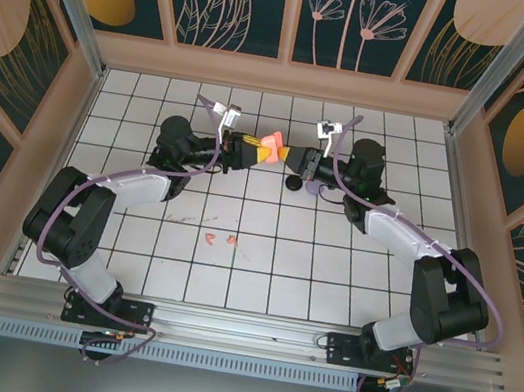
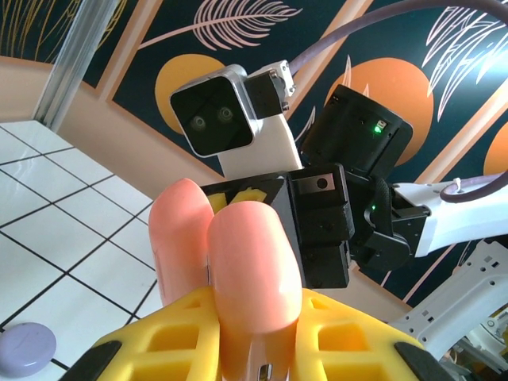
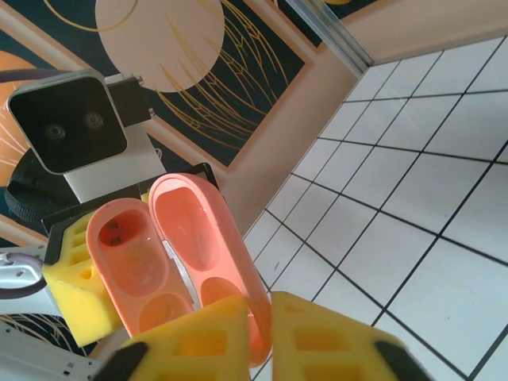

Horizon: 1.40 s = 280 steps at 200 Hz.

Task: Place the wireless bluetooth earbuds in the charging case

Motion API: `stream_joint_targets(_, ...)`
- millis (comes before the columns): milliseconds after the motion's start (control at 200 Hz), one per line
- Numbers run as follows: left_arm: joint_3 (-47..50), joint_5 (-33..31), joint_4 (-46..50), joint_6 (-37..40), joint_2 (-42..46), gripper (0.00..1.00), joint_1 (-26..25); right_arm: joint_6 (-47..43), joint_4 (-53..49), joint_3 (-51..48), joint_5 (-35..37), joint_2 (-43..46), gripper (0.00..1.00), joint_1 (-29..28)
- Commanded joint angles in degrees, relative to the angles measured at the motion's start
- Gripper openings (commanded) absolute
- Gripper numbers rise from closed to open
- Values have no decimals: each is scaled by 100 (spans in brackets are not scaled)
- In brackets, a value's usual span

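My right claw (image 3: pixel 262 317) clamped on lid (image 3: pixel 202 238) of open orange case (image 3: pixel 131 254), left claw (image 2: pixel 254 341) clamped on its bottom, up in air. Two orange earbuds (image 1: pixel 210 239) lie on tiles (image 1: pixel 330 269) below. I fear thin pinch slips, lid snaps shut.

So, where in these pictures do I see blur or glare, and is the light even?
Top external: even light, sharp, no glare on the table. Left wrist: the charging case and left gripper's fingers near the lens look soft; the wall behind is sharper. Right wrist: pale sheen inside the open case; right gripper's fingers blurred.
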<state>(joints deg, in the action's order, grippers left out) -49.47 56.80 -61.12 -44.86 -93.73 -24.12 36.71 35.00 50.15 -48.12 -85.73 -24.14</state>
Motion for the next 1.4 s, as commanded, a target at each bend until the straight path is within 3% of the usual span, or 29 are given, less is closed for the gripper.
stream_joint_targets(0,-68,34,-239,-40,132,0,-58,51,358,196,-163,-9,2,-47)
stream_joint_targets(150,3,-147,-167,-22,136,1,-58,35,221,227,-65,59,0,-44)
stream_joint_targets(420,161,-1224,329,338,305,57,-58,-393,-828,387,521,198,0,63)
stream_joint_targets(681,189,-2025,1202,928,672,86,-59,-728,-1657,513,783,398,0,401)
stream_joint_targets(961,-120,-2643,3074,2232,1296,97,-35,-1240,-2553,688,1143,567,0,576)
stream_joint_targets(1396,-1557,-2946,5591,4007,1228,99,56,-2246,-3955,1192,1981,646,0,564)
